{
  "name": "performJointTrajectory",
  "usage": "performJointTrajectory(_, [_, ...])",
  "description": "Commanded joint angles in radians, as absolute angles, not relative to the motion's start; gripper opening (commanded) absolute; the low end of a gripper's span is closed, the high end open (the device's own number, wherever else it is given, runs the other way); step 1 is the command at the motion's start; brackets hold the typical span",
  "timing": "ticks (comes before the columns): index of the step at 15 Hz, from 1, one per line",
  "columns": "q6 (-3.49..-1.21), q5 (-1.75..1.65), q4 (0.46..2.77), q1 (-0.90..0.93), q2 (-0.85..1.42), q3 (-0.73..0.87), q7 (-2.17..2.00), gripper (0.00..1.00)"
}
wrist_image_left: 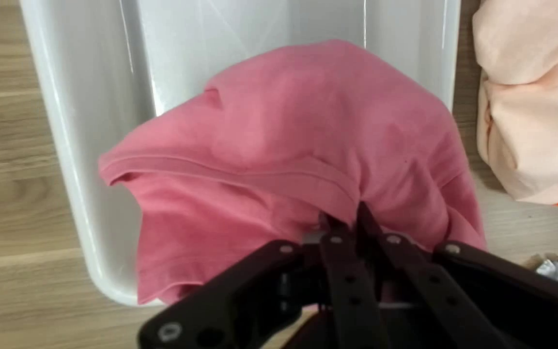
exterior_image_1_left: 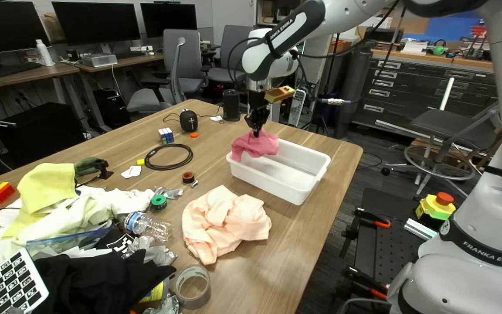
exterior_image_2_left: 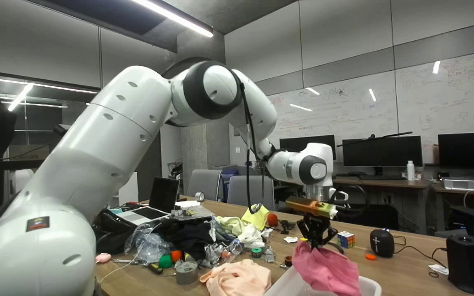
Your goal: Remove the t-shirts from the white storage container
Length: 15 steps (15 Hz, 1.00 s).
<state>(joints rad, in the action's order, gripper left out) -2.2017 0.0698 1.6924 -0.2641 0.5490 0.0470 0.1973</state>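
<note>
A pink t-shirt (exterior_image_1_left: 257, 145) hangs bunched from my gripper (exterior_image_1_left: 256, 131) over the far end of the white storage container (exterior_image_1_left: 273, 188). In the wrist view my gripper (wrist_image_left: 342, 218) is shut on the pink t-shirt (wrist_image_left: 303, 116), and the cloth spreads across the container (wrist_image_left: 102, 131) and over its rim. The fingertips are partly hidden by folds. The pink t-shirt (exterior_image_2_left: 325, 269) also shows in an exterior view below the gripper (exterior_image_2_left: 315, 246). A peach t-shirt (exterior_image_1_left: 225, 222) lies crumpled on the table beside the container, and also shows in the wrist view (wrist_image_left: 545, 116). The container's visible floor holds no other cloth.
A cluttered heap with black cloth (exterior_image_1_left: 98, 279), yellow cloth (exterior_image_1_left: 44, 185) and a plastic bottle (exterior_image_1_left: 148, 226) covers one end of the table. A tape roll (exterior_image_1_left: 193, 288), a coiled cable (exterior_image_1_left: 169, 166), a puzzle cube (exterior_image_1_left: 166, 135) and a small black speaker (exterior_image_1_left: 188, 120) also stand there.
</note>
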Motion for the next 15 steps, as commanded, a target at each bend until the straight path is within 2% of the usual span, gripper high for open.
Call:
performJointTrajectory(1, [-2.278,0.025,1.897,-0.205,0.313,0.079,0.149,0.03])
performJointTrajectory(7, [-2.238,-0.158,1.991,-0.086,0.075,0.069,0.007,0.03])
performJointTrajectory(15, [-2.164,-0.307,1.963,0.072,0.03,-0.063,-0.039,0.03])
